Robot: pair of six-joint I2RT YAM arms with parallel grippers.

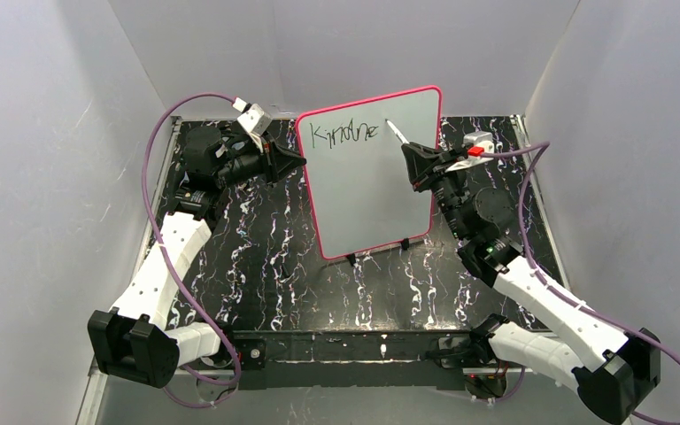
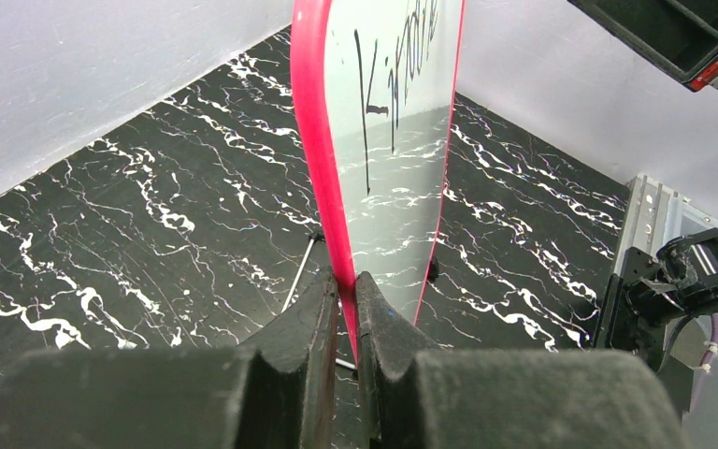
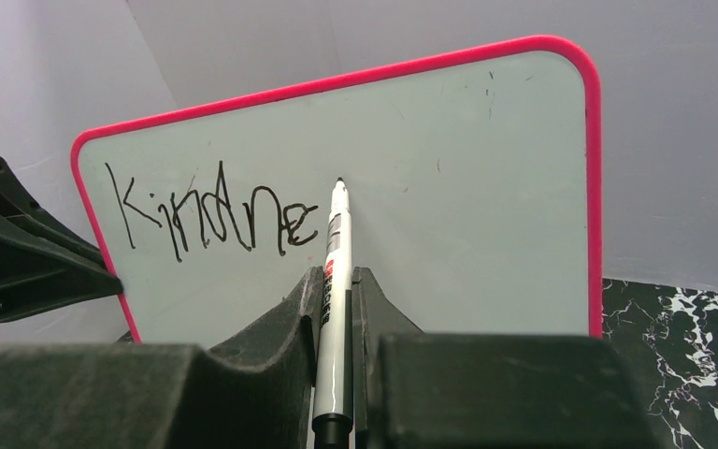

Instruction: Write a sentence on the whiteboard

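1. Left jaws pinch the left edge of the upright white rectangular whiteboard (image 1: 374, 197) with its pink-red frame, which stands on the black marbled tabletop (image 1: 266, 261).
2. Right jaws clamp a slim white marker pen (image 3: 335, 271). Whether the tip touches the board is unclear.
3. Step: mid-sentence. The dark handwritten letters (image 3: 213, 220) read "Kindne".
4. Next, likely: set the tip right of "e" and write "s".

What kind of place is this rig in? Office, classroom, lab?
Probably a lab robot cell: plain white walls close in three sides of a black marble-patterned tabletop, and a pink-framed whiteboard stands on it.

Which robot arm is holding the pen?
The right end effector grips the marker; the left end effector pinches the whiteboard by its pink edge instead.
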